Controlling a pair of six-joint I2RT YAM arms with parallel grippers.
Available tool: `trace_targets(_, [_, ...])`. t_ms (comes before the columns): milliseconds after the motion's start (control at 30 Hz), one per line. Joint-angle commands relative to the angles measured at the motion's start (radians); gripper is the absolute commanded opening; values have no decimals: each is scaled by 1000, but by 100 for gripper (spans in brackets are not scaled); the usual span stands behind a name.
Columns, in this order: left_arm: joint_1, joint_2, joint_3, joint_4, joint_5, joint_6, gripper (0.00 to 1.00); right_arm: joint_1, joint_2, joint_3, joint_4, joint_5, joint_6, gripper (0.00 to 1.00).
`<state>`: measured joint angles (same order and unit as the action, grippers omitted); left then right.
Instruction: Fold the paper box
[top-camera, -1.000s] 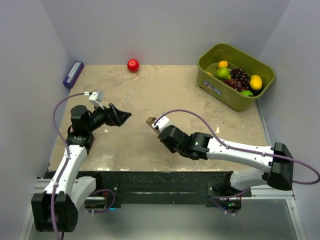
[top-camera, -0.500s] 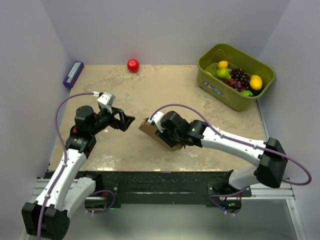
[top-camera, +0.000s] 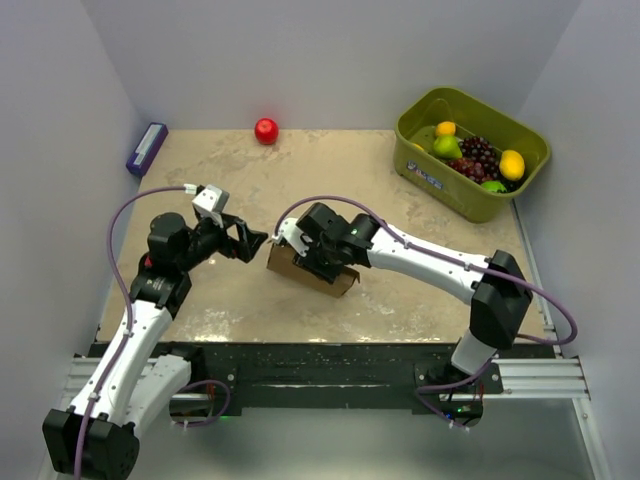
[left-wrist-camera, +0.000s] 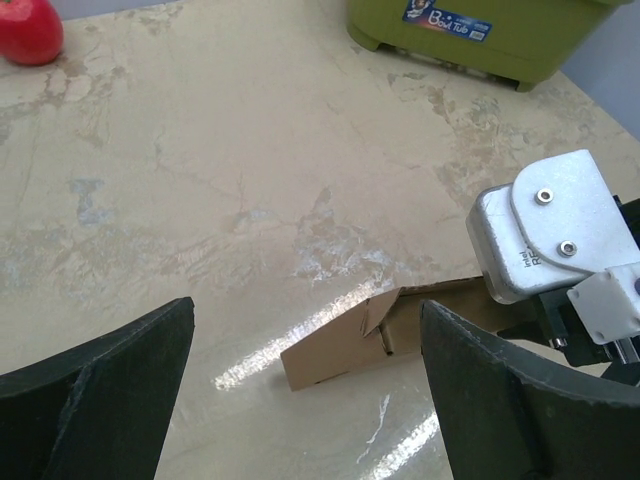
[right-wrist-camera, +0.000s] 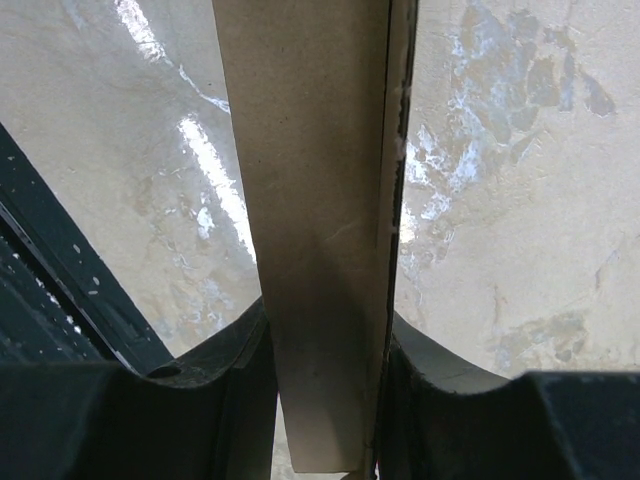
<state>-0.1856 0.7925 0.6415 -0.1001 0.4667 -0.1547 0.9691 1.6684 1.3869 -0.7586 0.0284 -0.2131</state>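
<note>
Right claw is clenched on the paper box, its narrow body pinched between both fingers. This box is held tilted above the surface, well apart from the green bin. Left claw hangs released, spread wide, just beside the box's end farthest from the bin.

Bare tabletop separates left end effector from the paper box.
</note>
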Motion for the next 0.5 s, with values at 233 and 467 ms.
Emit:
trace_targets(233, [-3,7,-3,-39,-100,17,99,-36,36,41,1,-65,-62,61])
trace_targets(467, [-3,10,-6,-21,-51,27,100,-41,-18,21,44,-31,-39,96])
